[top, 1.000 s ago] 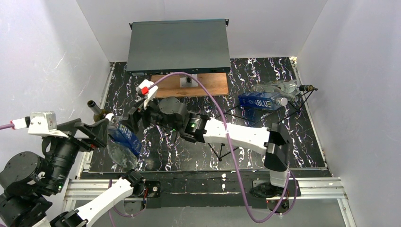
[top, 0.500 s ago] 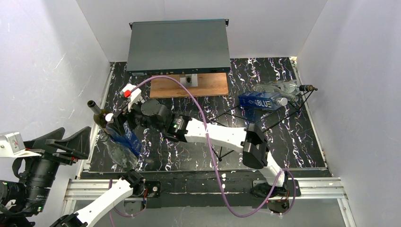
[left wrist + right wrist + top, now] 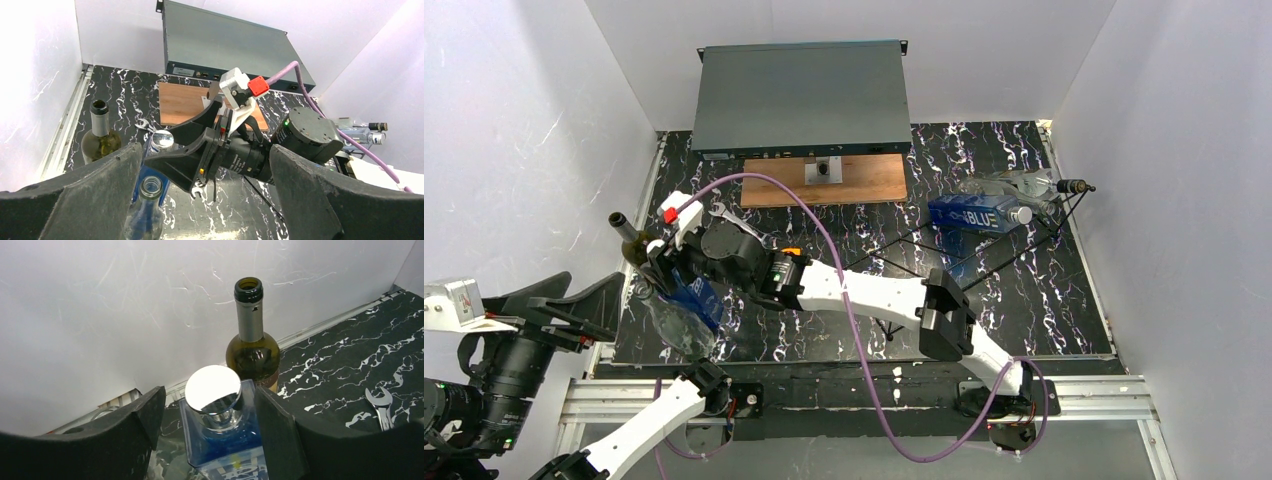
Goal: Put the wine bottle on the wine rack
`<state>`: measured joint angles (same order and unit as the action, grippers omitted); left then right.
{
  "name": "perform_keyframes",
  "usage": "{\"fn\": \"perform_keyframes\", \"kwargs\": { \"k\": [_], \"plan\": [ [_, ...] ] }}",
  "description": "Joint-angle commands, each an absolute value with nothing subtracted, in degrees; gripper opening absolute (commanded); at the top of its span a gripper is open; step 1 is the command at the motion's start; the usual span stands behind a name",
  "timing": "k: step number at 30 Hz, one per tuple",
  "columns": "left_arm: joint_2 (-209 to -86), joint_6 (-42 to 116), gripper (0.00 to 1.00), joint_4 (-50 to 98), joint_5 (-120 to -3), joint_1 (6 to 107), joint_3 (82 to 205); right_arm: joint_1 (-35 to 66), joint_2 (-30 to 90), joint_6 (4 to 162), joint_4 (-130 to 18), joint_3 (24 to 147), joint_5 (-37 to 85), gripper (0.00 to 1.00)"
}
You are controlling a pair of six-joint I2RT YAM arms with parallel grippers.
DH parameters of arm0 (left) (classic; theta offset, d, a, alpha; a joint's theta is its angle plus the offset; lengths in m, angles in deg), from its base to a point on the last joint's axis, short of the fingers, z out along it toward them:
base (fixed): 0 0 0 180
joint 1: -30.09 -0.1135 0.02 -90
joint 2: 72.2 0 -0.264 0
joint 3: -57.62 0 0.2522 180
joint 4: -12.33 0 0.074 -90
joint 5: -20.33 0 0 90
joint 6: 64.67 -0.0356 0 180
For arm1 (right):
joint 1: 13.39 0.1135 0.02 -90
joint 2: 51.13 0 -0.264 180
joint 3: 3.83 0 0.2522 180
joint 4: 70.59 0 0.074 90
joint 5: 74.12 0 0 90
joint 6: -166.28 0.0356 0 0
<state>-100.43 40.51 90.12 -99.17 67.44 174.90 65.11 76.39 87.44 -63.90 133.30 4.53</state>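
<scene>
Bright, even light comes from above; the white walls (image 3: 524,120) by the table's (image 3: 1044,300) left edge look nearly washed out. The silver cap (image 3: 213,384) flares (almost blown white). In the left wrist view, near fingers (image 3: 80,200) blur.

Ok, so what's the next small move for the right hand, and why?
Probably close the right hand on the blue bottle. Its fingers already flank the bottle's shoulders just below the silver cap, open, with a gap showing beside the glass, so nothing is gripped yet. The left hand is open and apart from the bottle, so it gives no support.
</scene>
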Motion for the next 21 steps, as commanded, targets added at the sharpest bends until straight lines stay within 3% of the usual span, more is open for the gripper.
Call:
{"fn": "perform_keyframes", "kwargs": {
  "k": [1, 5, 10, 17, 18, 21],
  "plan": [
    [-102.0, 41.4, 0.99, 90.8, -97.7, 67.6, 174.7, 64.9, 77.5, 85.6, -63.9, 136.0, 2.2, 0.73],
    [-101.3, 41.8, 0.99, 90.6, -97.7, 67.6, 172.6, 64.9, 77.9, 84.5, -64.1, 135.7, 1.1, 0.72],
    [-102.9, 41.7, 0.99, 90.4, -97.3, 67.6, 173.3, 64.7, 76.2, 83.3, -65.4, 133.7, -2.4, 0.5],
    [-101.8, 42.3, 0.99, 88.4, -96.9, 67.6, 167.9, 61.5, 68.9, 85.0, -70.7, 125.6, -2.5, 0.06],
    [-102.4, 42.0, 0.99, 88.1, -96.6, 67.6, 167.6, 60.8, 67.7, 85.4, -71.5, 124.5, -2.4, 0.01],
    [-104.1, 41.2, 0.99, 87.8, -96.5, 67.6, 167.9, 58.4, 63.7, 86.5, -74.0, 121.2, -1.6, 0.01]
  ]
}}
